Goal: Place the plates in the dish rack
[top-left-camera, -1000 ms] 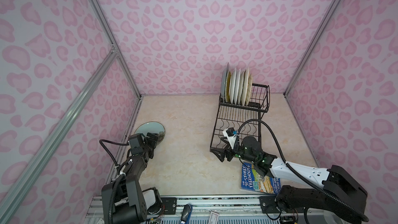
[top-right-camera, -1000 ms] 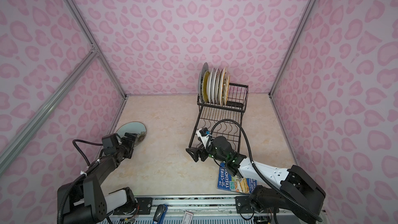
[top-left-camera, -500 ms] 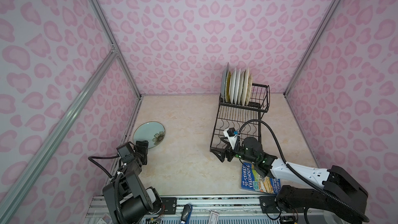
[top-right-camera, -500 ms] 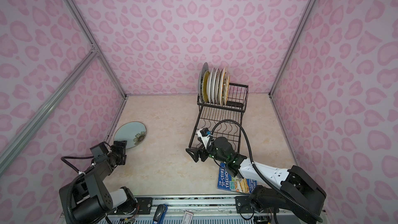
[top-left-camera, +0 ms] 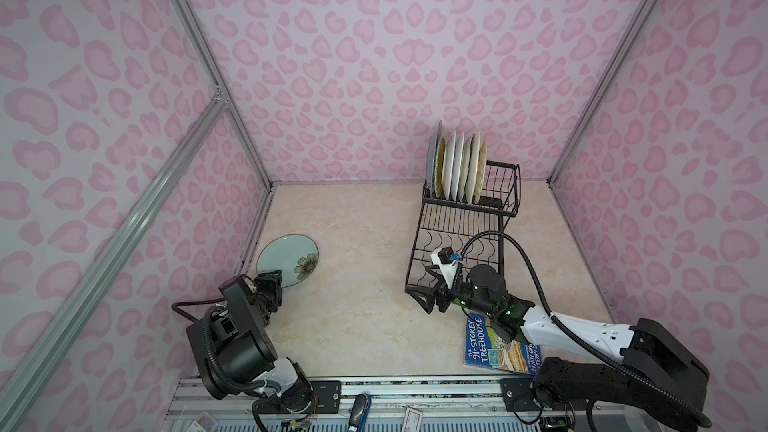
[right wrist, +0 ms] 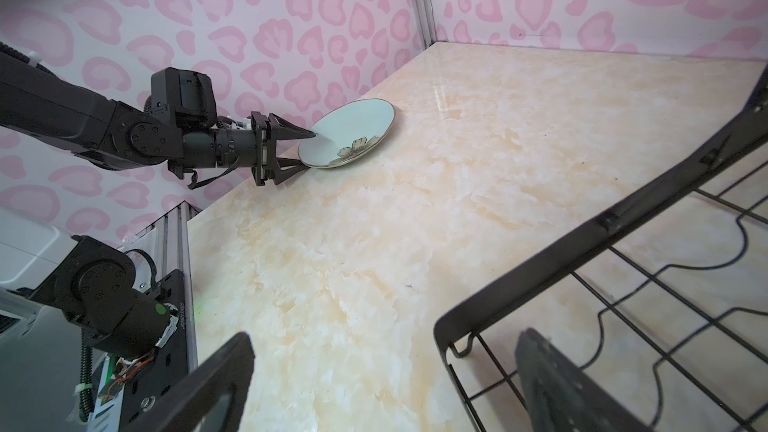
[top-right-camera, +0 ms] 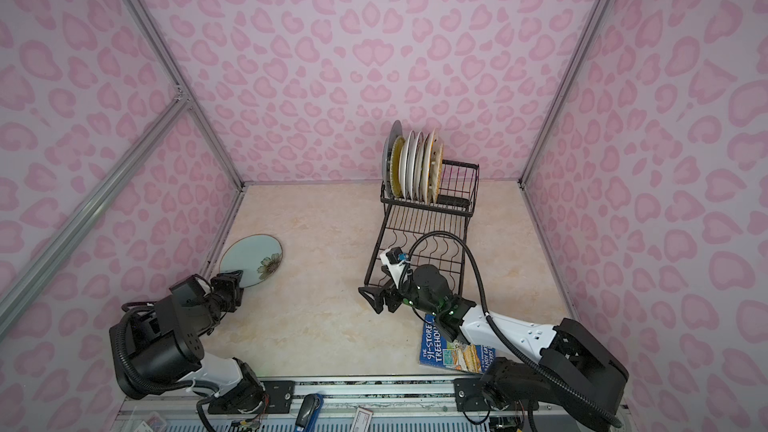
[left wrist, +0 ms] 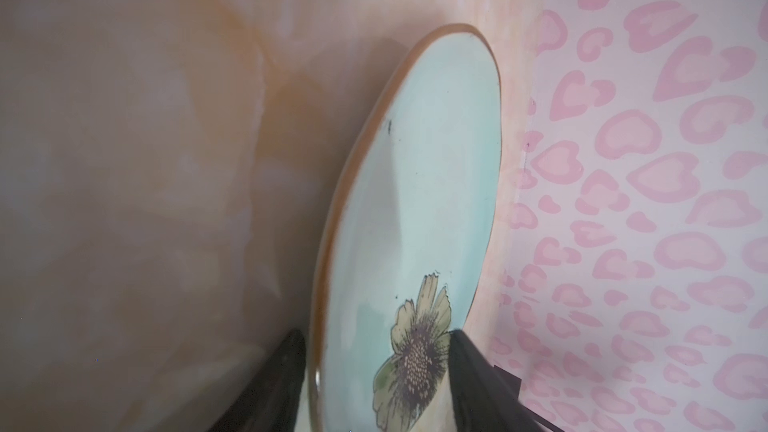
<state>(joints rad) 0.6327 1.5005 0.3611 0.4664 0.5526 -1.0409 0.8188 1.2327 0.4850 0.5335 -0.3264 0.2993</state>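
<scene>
The left gripper (right wrist: pixel 307 149) is set astride the rim of a pale green plate (top-left-camera: pixel 282 255) (one flower painted on it), laid on the table (top-left-camera: pixel 365 284) well left of the dish rack (top-left-camera: pixel 461 204); whether the rim is pinched cannot be told. The right gripper (top-left-camera: pixel 428 292) is held wide and empty at the rack's near corner. Other plates (top-left-camera: pixel 457 168) are stood on edge in its raised basket.

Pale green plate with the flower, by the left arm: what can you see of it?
The pale green floral plate is round, glossy like glazed ceramic, with a brownish rim and one yellow-and-dark flower off-centre. It lies face up on the marble-look tabletop, close to the pink wall. The left gripper straddles its near rim, one finger above, one below; a firm grip isn't clear.
</scene>
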